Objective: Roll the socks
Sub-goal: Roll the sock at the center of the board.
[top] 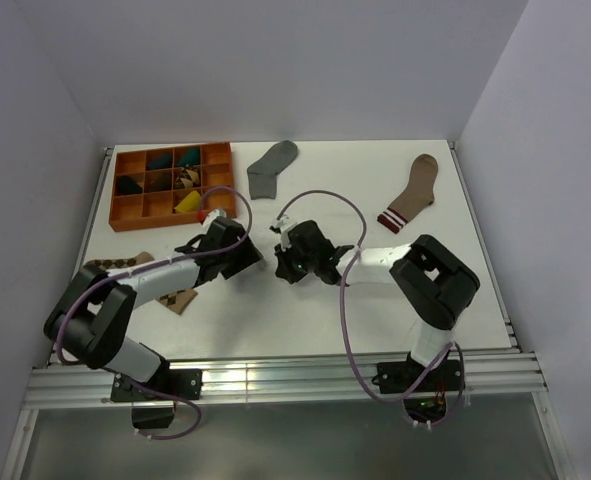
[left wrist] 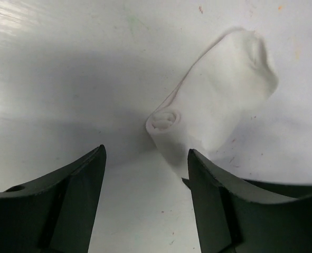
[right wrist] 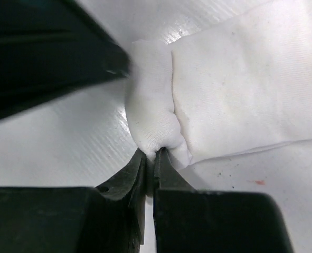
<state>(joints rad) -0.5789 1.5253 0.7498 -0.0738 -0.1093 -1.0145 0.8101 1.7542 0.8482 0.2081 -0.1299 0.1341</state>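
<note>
White sock [right wrist: 154, 113] betw. R tool [right wrist: 151, 156] jaws

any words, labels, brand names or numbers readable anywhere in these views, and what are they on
None: no text can be read in any view.
The orange plastic compartment tray, the grey fabric sock, the brown sock with the striped cuff and the partly rolled white fabric sock show no print, label or number.
</note>
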